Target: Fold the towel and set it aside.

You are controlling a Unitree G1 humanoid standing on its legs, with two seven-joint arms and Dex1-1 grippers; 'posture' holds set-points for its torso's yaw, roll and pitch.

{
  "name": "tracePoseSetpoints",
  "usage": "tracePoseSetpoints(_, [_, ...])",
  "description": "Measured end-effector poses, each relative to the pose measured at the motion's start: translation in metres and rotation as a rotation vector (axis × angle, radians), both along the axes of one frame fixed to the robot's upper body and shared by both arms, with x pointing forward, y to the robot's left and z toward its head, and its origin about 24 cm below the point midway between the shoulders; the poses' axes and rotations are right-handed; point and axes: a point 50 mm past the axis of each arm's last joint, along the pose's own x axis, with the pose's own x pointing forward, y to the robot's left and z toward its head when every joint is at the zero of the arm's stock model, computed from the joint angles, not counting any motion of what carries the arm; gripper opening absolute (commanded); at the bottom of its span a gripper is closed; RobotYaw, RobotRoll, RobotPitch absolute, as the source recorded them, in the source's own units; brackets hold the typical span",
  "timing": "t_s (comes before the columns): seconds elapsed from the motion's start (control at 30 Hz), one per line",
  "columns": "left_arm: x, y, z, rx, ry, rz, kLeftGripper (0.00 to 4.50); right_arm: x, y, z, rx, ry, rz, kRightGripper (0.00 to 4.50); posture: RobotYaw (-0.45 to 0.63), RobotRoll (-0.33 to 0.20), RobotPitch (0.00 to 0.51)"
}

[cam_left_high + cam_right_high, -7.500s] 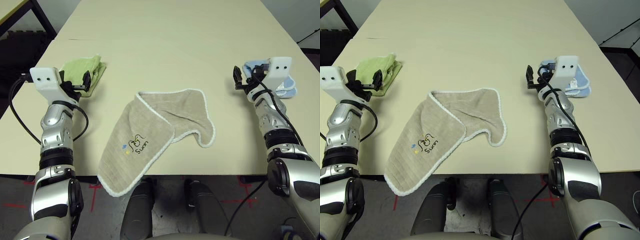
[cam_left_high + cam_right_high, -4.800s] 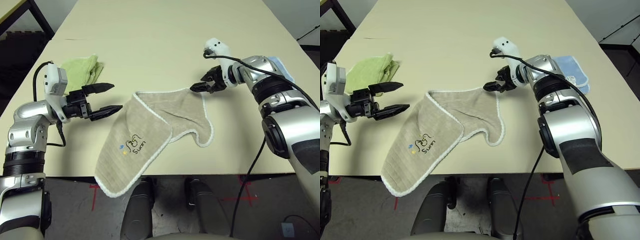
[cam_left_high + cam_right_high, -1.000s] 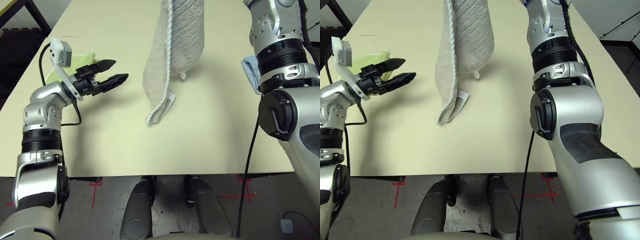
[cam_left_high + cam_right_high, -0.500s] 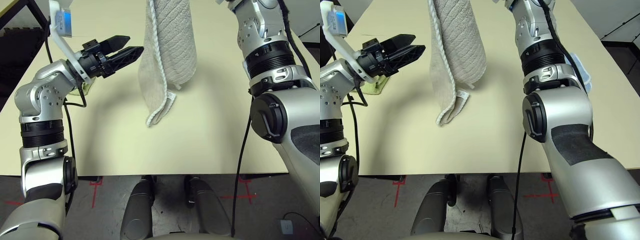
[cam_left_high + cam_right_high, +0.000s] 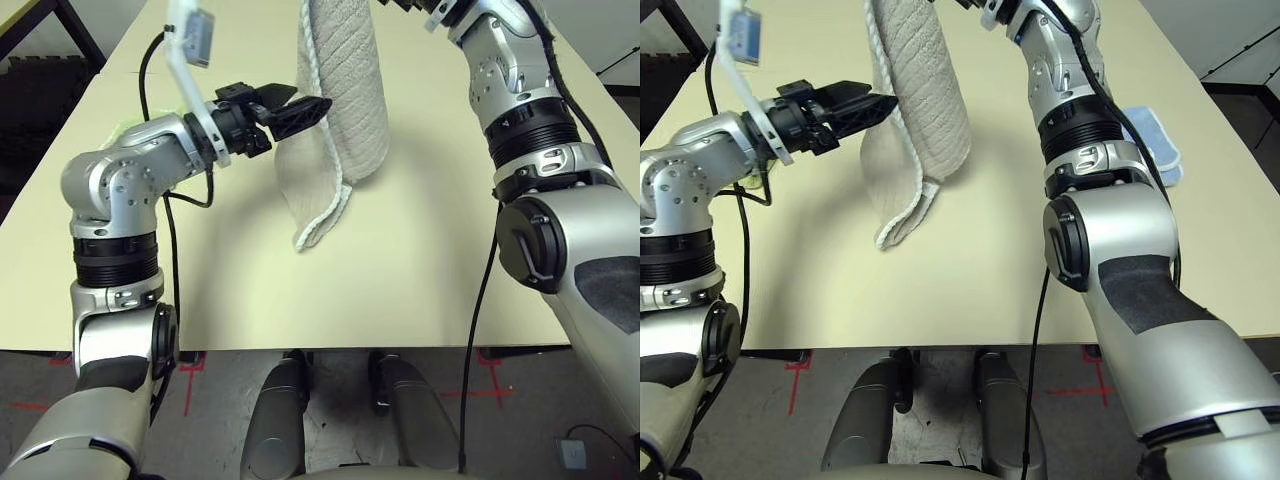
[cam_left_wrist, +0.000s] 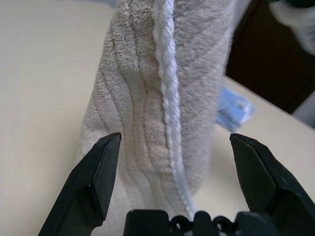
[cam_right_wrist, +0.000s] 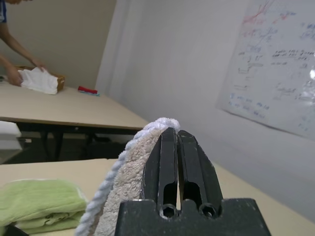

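Two head views show me my left gripper (image 5: 312,107) has swung in against the hanging towel (image 5: 345,100), left wrist view shows fingers spread around its edge, right wrist view shows my right gripper (image 7: 177,147) pinching the top, so folding can start.

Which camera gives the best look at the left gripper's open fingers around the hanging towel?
The left wrist view: the left gripper is open, a finger on each side of the towel, not touching it. The eye views show it side-on, tips at the towel's edge. The right wrist view shows cloth pinched in the right gripper.
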Motion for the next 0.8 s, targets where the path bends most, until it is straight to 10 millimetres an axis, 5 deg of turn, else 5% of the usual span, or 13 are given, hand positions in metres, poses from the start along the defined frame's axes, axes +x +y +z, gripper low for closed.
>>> tracePoseSetpoints(0.37, [0.027,-0.011,0.015,-0.004,-0.037,0.218,4.50,-0.004,0.006,0.024,0.057,-0.011,-0.005,0.08,0.02,0.000,0.208])
tracePoseSetpoints(0.53, [0.035,0.014,0.000,0.074,-0.013,0.318,4.50,-0.007,-0.021,0.049,0.105,-0.067,-0.106,0.08,0.01,0.000,0.208])
tracePoseSetpoints(0.8, [0.032,0.065,-0.019,0.165,0.029,0.390,4.50,0.001,-0.063,0.048,0.124,-0.050,-0.282,0.08,0.01,0.000,0.210])
